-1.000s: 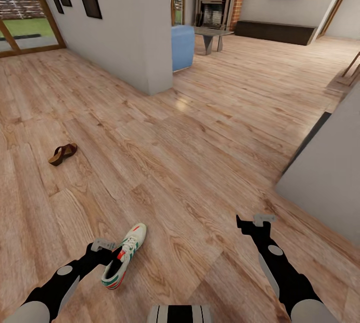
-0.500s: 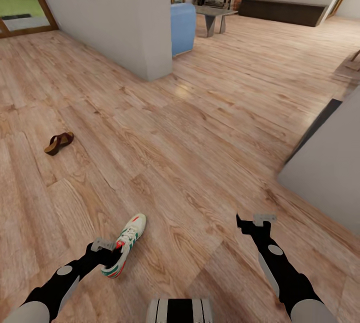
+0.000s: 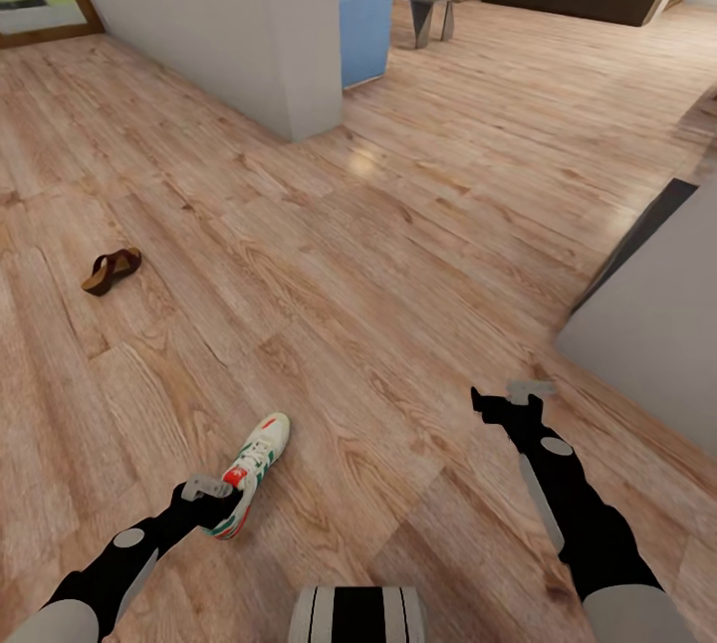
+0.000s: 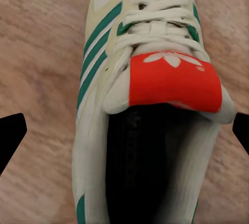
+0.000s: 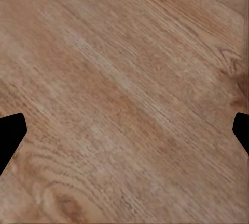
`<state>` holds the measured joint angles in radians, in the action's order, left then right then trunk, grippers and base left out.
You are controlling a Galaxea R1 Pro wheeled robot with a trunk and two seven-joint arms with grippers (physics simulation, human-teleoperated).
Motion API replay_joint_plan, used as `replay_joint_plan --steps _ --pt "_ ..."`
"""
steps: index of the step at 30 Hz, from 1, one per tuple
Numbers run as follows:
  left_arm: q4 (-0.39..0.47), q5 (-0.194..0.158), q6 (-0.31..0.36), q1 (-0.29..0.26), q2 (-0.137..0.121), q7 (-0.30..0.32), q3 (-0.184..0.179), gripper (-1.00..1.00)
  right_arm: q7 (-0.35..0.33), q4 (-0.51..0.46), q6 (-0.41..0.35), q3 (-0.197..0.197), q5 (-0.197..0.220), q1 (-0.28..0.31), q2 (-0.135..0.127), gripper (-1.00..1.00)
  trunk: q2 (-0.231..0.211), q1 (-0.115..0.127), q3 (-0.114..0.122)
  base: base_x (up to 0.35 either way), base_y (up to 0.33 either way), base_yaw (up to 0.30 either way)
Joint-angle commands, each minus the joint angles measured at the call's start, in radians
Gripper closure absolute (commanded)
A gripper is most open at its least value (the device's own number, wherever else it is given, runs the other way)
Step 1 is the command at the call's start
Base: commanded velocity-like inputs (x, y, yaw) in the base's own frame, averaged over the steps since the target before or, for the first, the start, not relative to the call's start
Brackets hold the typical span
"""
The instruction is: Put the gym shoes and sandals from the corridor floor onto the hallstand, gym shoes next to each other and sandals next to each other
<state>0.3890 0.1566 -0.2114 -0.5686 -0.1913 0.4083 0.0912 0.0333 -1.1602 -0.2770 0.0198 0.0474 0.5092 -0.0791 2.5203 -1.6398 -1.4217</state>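
Your left gripper (image 3: 221, 502) hangs right over the heel end of one gym shoe (image 3: 249, 472), which lies on the corridor floor (image 3: 398, 255). In the left wrist view its fingertips (image 4: 11, 136) stand wide apart on either side of the shoe (image 4: 148, 104), and you cannot tell whether they touch it. Your right gripper (image 3: 503, 402), well to the right of the shoe, is spread open over bare planks with nothing in it. One brown sandal (image 3: 111, 270) lies well beyond the shoe, to its left.
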Motion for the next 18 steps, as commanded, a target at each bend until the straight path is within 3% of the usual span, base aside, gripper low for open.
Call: replay_joint_plan --steps 1,2,3,9,18 --pt "0.0 0.011 -0.005 -0.001 0.0 0.006 0.008 -1.0 0.003 -0.026 -0.019 -0.001 0.005 0.0 0.0 -1.0 0.0 0.0 -0.001 0.0 0.0 0.0" --pt "0.0 0.012 -0.005 -0.001 0.0 0.006 0.008 -1.0 0.003 -0.108 -0.054 -0.002 0.006 0.0 0.001 -1.0 0.0 0.0 -0.002 0.0 0.0 0.0" --pt "0.0 0.012 -0.005 -0.001 0.0 0.006 0.008 -1.0 0.003 -0.124 -0.06 -0.003 0.006 0.0 0.002 -1.0 0.0 0.0 -0.002 0.0 0.0 0.0" --pt "0.0 0.012 -0.004 -0.001 -0.005 0.005 0.008 -1.0 0.004 -0.14 -0.068 -0.003 0.006 -0.001 0.002 -1.0 0.0 0.0 -0.002 0.0 0.0 0.0" --pt "-0.003 0.023 -0.004 -0.001 -0.011 0.004 0.008 -1.0 0.003 -0.114 -0.07 -0.001 0.006 -0.004 0.002 -1.0 0.001 -0.002 -0.024 0.0 0.0 0.0"
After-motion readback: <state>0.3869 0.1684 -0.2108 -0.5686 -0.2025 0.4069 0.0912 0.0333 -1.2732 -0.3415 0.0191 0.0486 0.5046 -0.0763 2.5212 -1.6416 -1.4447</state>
